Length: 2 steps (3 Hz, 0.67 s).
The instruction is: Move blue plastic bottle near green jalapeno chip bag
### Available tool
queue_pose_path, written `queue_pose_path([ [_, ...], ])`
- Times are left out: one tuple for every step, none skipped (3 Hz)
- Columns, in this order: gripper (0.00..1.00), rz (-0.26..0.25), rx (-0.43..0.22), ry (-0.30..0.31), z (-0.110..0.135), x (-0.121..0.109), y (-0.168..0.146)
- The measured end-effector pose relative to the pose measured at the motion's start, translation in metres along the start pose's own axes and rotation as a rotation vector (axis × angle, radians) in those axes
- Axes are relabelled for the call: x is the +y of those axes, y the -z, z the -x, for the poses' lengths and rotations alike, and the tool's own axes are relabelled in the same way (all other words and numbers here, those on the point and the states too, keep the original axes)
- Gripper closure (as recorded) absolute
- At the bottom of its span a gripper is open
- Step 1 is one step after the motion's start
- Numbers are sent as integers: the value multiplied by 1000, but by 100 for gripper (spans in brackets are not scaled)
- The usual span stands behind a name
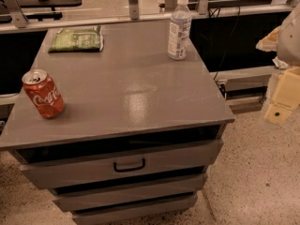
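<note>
The blue plastic bottle (179, 28), clear with a white cap and a pale label, stands upright near the far right corner of the grey cabinet top (131, 88). The green jalapeno chip bag (77, 39) lies flat at the far left of the top. The two are about a bottle's height and a half apart. My gripper (282, 97) hangs off the right side of the cabinet, over the floor, well away from the bottle and lower in the view.
A red Coca-Cola can (43, 93) stands at the near left of the top. The cabinet has drawers with a handle (129, 165) at the front. A metal rail (140, 15) runs behind the cabinet. Cables (220, 41) hang at the back right.
</note>
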<state>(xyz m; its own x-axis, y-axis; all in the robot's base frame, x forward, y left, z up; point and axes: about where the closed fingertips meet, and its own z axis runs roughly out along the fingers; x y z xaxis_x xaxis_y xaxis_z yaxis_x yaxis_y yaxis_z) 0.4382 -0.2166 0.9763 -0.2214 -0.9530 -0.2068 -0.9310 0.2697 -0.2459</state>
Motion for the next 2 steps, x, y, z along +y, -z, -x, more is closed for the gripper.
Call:
queue_pose_path([
  [0,-12,-14,0,3,-5,-3],
  [0,-48,-76,-8,16,-28,-24],
])
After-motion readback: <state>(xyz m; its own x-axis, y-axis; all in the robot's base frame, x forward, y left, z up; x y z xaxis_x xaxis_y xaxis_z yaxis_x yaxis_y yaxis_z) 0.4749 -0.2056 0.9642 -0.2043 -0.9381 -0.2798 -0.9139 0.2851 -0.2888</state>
